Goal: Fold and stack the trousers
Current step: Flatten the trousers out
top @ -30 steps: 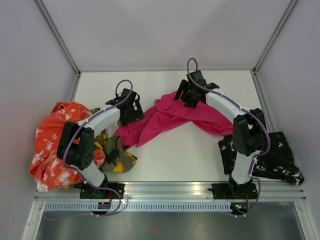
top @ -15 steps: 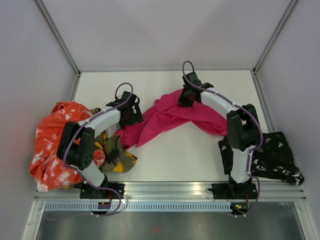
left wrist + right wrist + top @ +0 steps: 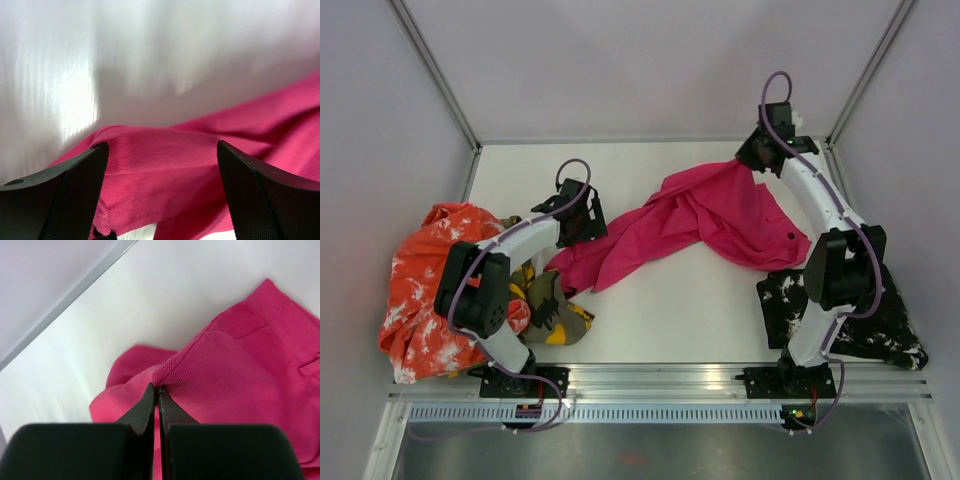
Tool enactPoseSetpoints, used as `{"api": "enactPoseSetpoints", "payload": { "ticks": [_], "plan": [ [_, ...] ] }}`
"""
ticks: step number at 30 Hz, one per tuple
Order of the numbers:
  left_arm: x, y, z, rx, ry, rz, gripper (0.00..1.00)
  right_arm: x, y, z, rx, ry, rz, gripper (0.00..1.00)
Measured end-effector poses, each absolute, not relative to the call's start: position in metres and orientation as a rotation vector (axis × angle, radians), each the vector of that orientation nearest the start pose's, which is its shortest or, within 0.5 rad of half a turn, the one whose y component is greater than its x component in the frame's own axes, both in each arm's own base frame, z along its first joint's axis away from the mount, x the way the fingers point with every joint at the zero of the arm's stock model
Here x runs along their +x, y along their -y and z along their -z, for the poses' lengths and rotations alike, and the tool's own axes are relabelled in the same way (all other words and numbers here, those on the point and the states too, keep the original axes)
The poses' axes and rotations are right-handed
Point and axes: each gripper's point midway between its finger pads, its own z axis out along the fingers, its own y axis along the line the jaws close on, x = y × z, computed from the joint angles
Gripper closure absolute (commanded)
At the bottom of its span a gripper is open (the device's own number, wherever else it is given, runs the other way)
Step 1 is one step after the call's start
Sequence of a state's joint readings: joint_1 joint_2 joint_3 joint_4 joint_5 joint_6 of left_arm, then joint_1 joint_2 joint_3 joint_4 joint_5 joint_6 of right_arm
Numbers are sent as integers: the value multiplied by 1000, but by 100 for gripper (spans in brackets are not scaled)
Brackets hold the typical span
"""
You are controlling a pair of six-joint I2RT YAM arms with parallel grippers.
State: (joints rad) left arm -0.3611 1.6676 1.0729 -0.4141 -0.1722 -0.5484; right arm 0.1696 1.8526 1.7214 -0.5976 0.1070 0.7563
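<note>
We see white shells over the long links of the left arm (image 3: 520,238) and the right arm (image 3: 815,190), with chunky black joints between. A purple cable (image 3: 571,161) loops along each. Black base plates (image 3: 555,381) are bolted onto the aluminium rail (image 3: 660,373). Our wrist views show black, finely textured, wedge-shaped fingers (image 3: 60,200).

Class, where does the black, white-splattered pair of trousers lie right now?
In the top view, the black splattered trousers lie at the near right corner of the table, beside the right arm and just nearer than the pink trousers.
</note>
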Motion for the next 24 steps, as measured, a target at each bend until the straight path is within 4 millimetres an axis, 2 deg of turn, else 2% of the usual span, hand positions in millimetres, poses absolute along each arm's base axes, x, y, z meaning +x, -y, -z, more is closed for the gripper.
{"api": "enactPoseSetpoints", "payload": {
  "ticks": [2, 5, 8, 9, 12, 16, 20, 24],
  "plan": [
    [369, 132, -57, -233, -2533, 141, 8, 508, -61, -208, 780, -2168, -303, 100],
    [373, 135, -54, -104, -2535, 148, 8, 508, -40, -204, 801, -2167, -261, 100],
    [374, 137, -52, 28, -2536, 145, 10, 510, -36, -198, 789, -2182, -248, 100],
    [374, 136, -51, 61, -2535, 140, 15, 512, -36, -193, 786, -2191, -242, 100],
    [375, 134, -51, 130, -2529, 115, 15, 518, -35, -176, 779, -2223, -234, 100],
    [380, 129, -53, 177, -2514, 65, 16, 521, -24, -156, 803, -2260, -223, 100],
    [384, 124, -55, 187, -2500, 24, 16, 521, -19, -152, 804, -2270, -221, 100],
    [386, 119, -63, 197, -2477, -9, 12, 522, -20, -152, 792, -2273, -223, 100]
  ]
}}
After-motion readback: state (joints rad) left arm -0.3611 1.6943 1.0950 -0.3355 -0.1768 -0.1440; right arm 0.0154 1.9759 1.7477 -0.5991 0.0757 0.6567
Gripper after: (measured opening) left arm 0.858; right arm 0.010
